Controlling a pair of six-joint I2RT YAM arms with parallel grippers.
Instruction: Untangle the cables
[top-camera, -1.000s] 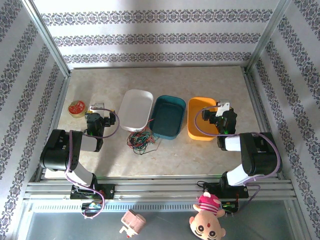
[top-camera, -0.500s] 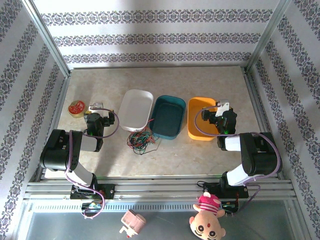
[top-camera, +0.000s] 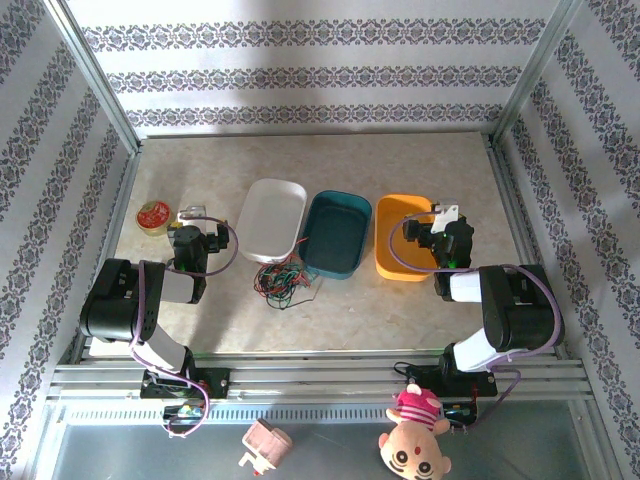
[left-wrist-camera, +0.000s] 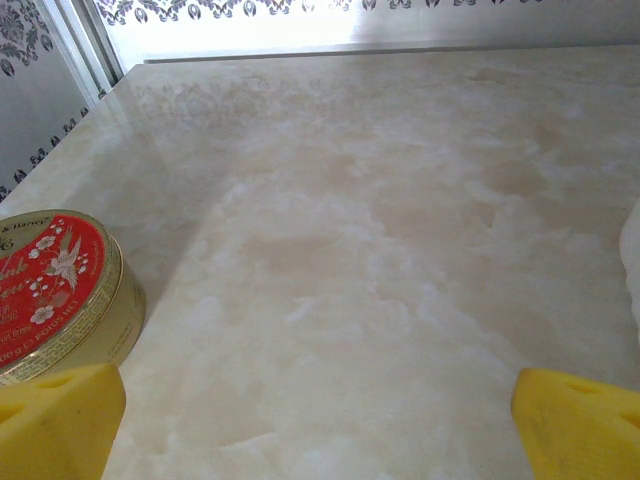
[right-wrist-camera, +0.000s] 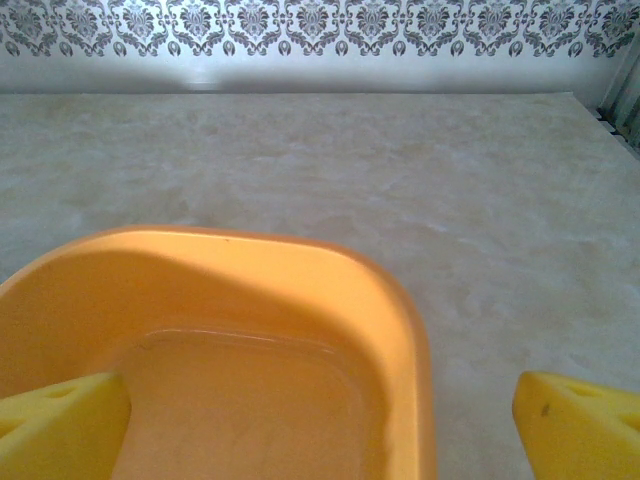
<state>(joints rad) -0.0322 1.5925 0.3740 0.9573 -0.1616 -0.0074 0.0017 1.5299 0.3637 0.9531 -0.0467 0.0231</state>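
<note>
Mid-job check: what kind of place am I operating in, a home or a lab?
Probably a staged lab test cell: an aluminium frame carries wallpaper-print panels around a marble-look table, and plastic bins sit by the cables as props.

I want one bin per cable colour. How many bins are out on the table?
3, side by side in a row: a white bin on the left, a teal bin in the middle, an orange bin on the right. The cables lie just in front.

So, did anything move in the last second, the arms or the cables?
Nothing visibly changed. The left gripper and right gripper stay open and empty, and the cables lie in the same tangle near the white tray.
</note>
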